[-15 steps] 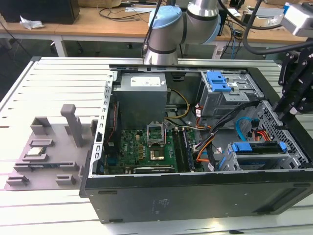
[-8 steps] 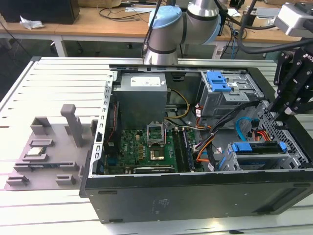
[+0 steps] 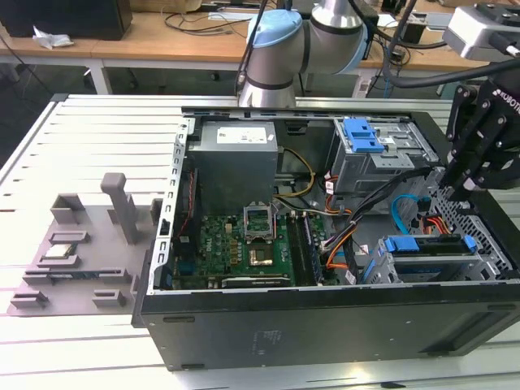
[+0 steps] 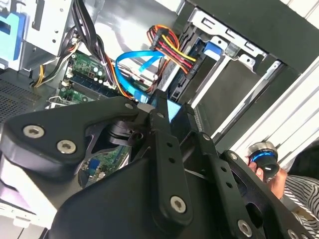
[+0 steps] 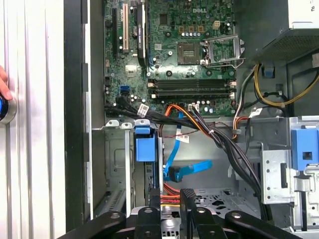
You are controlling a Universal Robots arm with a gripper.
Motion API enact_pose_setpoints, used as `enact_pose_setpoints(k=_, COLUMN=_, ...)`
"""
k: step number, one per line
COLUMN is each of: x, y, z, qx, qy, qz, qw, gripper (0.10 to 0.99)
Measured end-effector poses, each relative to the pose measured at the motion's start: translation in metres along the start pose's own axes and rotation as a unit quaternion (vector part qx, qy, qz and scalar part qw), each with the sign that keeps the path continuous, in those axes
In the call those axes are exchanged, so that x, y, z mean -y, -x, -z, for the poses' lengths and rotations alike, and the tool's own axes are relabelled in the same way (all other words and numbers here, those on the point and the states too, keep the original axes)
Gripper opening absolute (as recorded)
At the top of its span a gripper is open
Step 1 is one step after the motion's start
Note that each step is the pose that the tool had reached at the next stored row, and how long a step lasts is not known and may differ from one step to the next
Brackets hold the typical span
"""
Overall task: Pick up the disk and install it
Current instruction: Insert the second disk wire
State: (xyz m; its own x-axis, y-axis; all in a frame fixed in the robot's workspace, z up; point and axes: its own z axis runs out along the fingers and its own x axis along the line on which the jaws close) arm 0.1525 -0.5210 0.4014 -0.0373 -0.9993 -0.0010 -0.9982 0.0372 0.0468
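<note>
Disk point(image 3: 428, 245) looked seated in the lower drive cage point(image 3: 392, 273) of the open PC case point(image 3: 325, 325), blue rails showing. I judged the install essentially done. Gripper point(image 3: 463, 192) hung just above it, fingers narrow, holding nothing, clear of the disk.

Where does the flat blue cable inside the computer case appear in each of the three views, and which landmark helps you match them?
Exterior view: the blue cable curves among the wiring, toward the exterior view's right.
Second wrist view: it loops beside the orange, red and yellow wires.
First wrist view: it lies over the grey case floor.
Shared landmark: the green motherboard.
</note>
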Motion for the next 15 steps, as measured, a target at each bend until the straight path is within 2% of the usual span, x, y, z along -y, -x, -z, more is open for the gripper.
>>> enact_pose_setpoints(k=8, x=-0.0085, y=-0.0004, z=-0.0004, qx=0.0000, qy=0.0000, qz=0.000, qw=1.0000, gripper=0.302)
enact_pose_setpoints(k=12, x=-0.0089, y=0.0006, z=-0.0021, qx=0.0000, qy=0.0000, qz=0.000, qw=1.0000, gripper=0.302)
enact_pose_setpoints(k=15, x=-0.0087, y=0.0009, z=-0.0070, qx=-0.0001, qy=0.0000, qz=0.000, qw=1.0000, gripper=0.302)
